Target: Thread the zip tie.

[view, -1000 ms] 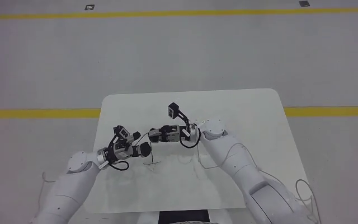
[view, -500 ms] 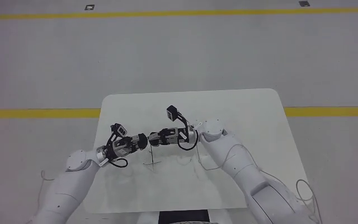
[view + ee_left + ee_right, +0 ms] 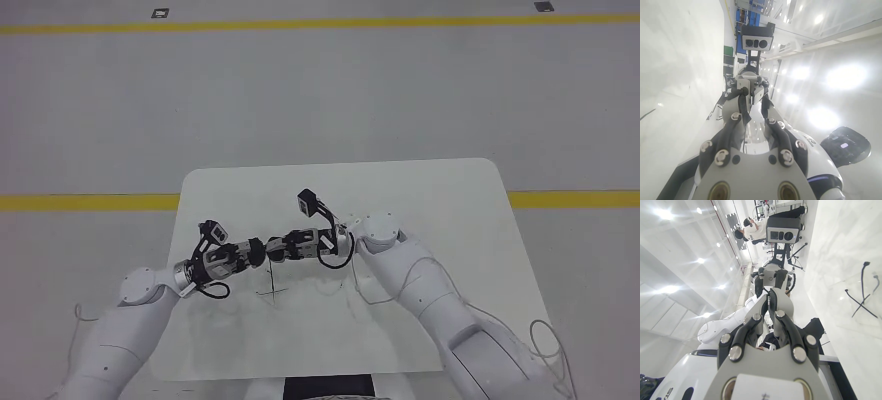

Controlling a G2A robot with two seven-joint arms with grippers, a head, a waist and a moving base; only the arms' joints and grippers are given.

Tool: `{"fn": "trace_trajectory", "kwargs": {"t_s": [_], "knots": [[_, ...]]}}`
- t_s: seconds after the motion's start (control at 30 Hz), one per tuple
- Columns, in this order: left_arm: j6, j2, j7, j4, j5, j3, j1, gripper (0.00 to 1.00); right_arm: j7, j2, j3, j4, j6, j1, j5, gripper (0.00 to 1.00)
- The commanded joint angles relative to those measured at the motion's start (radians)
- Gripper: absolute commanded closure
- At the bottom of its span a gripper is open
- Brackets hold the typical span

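While the left gripper point(image 3: 256, 253), fingers apart, and the right gripper point(image 3: 274, 247), fingers drawn together, meet nose to nose above the table point(image 3: 440, 200), two zip ties point(image 3: 861, 304) lie crossed below; whether either holds one is unclear, and slight misalignment risks a collision.

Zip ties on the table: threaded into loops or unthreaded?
Unthreaded. Two black zip ties lie crossed on the table, both heads free, no loop.
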Motion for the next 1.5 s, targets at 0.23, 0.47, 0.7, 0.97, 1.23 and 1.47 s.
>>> {"fn": "trace_trajectory", "kwargs": {"t_s": [0.23,0.47,0.7,0.97,1.23,1.47], "knots": [[-0.001,0.001,0.002,0.009,0.001,0.003,-0.005,0.89,-0.01,0.001,-0.016,0.015,0.006,0.009,0.007,1.0],[-0.003,0.002,0.003,0.011,0.003,0.008,-0.009,0.91,-0.013,0.0,-0.027,0.023,0.004,0.015,0.018,1.0],[-0.011,0.001,0.009,0.013,-0.004,0.011,-0.008,0.87,-0.051,0.002,-0.016,0.024,-0.019,0.009,0.048,1.0],[-0.014,0.002,0.013,0.01,-0.007,0.012,-0.007,0.83,-0.07,0.005,-0.019,0.012,-0.02,0.0,0.058,1.0],[-0.013,0.003,0.012,0.006,-0.01,0.012,-0.005,0.84,-0.089,0.005,-0.032,0.009,-0.012,0.001,0.048,1.0],[-0.014,0.004,0.012,0.008,-0.007,0.015,-0.006,0.99,-0.088,0.006,-0.044,0.009,-0.012,0.005,0.043,1.0]]}}
